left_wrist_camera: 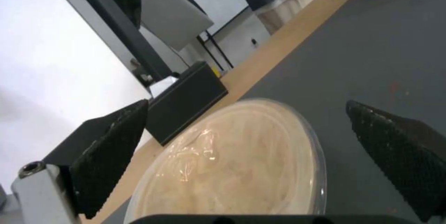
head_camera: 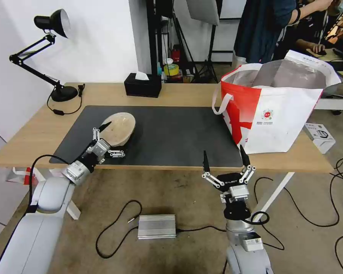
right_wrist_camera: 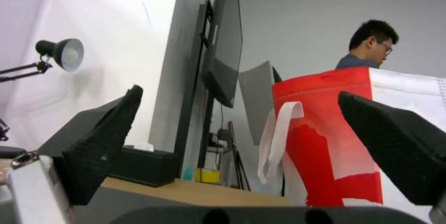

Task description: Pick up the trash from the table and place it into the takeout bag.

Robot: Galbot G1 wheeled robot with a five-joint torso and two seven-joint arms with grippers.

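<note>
beige plastic bowl [head_camera: 120,129] on mat's left end, far from takeout bag [head_camera: 272,110] | left gripper [head_camera: 104,140] nearer, jaws spread, bowl just ahead between them | right gripper [head_camera: 225,159] spread, idle beside bag

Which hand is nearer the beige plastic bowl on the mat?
Left. The left hand is open right at the beige bowl, fingers either side of its near rim. The right hand hangs open off the table's front edge, nearer the takeout bag.
</note>
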